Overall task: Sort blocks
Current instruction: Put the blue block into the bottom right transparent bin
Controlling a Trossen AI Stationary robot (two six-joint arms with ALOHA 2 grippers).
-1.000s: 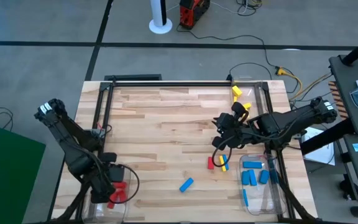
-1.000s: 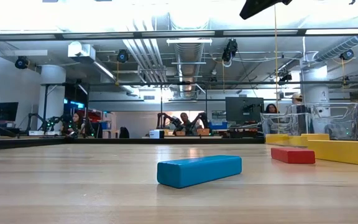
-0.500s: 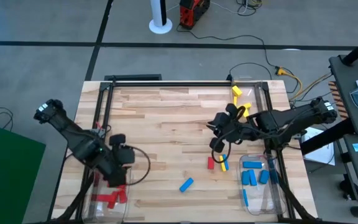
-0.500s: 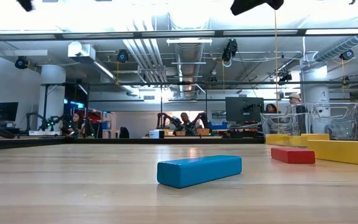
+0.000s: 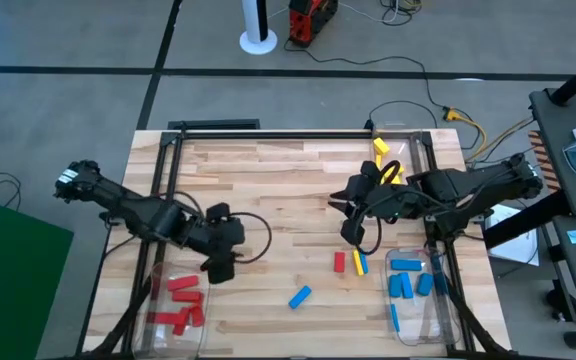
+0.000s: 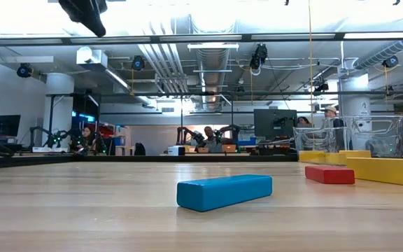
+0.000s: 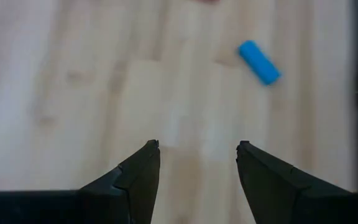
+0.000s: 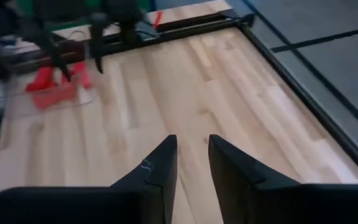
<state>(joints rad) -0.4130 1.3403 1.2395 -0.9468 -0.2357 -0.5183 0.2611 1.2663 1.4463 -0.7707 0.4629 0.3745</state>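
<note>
No brand, label or writing is legible. The left gripper hangs above the table, fingers spread wide and empty, just beside the bin of red blocks. The right gripper hovers mid-table, its gap narrow, holding nothing. A loose blue block, red block and yellow block lie on the wood. More blue blocks fill the right-hand bin.
</note>
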